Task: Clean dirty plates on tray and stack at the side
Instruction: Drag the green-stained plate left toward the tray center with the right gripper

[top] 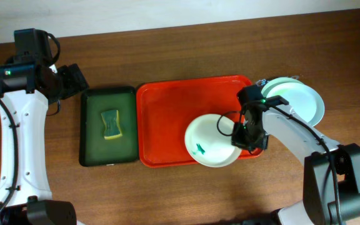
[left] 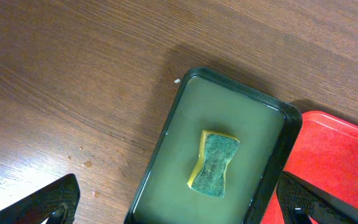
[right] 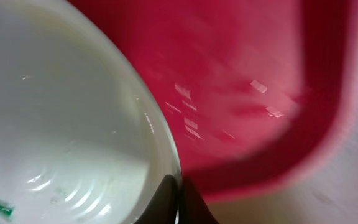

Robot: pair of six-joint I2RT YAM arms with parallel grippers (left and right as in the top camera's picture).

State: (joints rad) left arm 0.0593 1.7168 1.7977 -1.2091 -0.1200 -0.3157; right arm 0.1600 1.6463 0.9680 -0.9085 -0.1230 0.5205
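A white plate (top: pixel 211 140) with a teal smear sits at the front right of the red tray (top: pixel 167 119). My right gripper (top: pixel 244 139) is shut on that plate's right rim. In the right wrist view the two fingers (right: pixel 178 198) pinch the white rim (right: pixel 73 124) above the red tray (right: pixel 247 93). Two white plates (top: pixel 299 103) lie stacked on the table right of the tray. My left gripper (left: pixel 179 205) is open, hovering by the far end of the dark green tray (left: pixel 229 149), which holds the sponge (left: pixel 215 163).
The dark green tray (top: pixel 108 125) with a yellow-green sponge (top: pixel 110 124) lies left of the red tray. The left arm (top: pixel 17 119) reaches in from the left edge. Small crumbs dot the wood (left: pixel 86 165) beside the green tray.
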